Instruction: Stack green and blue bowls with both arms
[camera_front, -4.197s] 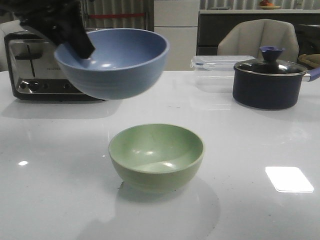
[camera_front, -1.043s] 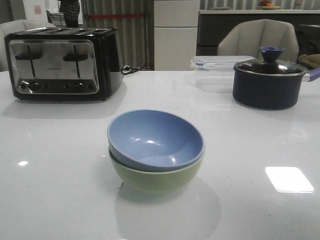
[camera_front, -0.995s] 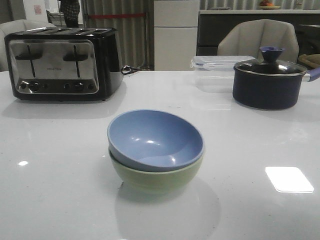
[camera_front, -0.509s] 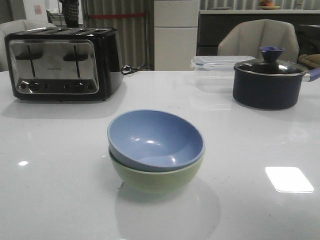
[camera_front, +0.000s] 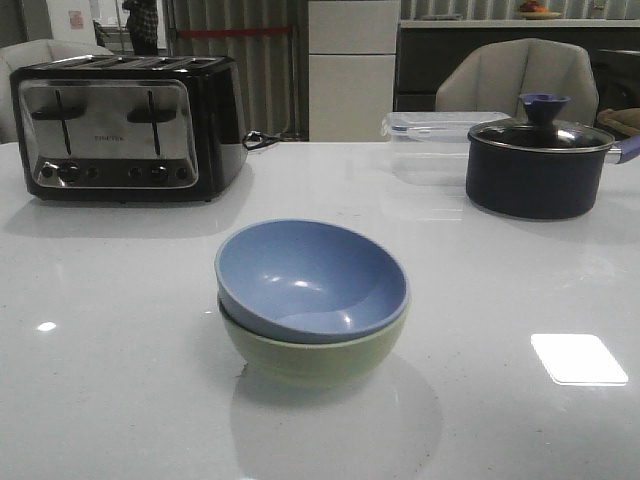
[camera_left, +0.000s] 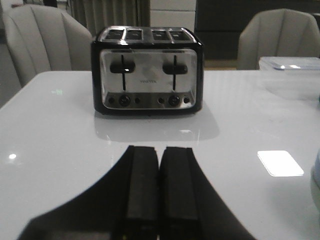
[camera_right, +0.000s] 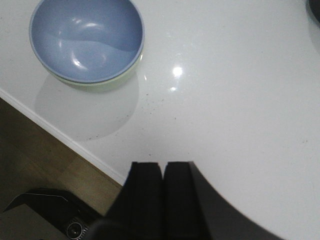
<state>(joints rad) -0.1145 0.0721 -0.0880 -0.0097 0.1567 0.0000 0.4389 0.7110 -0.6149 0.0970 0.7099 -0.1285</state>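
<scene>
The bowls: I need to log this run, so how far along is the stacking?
Done, by the look of it: the blue bowl sits nested inside the green bowl on the table. Nothing is in hand: the left gripper and right gripper are both shut and empty, away from the stack. Nothing visible is left to do.

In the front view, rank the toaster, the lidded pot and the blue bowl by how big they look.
1. Toaster, largest.
2. Blue bowl, though it sits nearer the camera.
3. Lidded pot, smallest; it is farther back, so true order against the bowl is unsure.
</scene>
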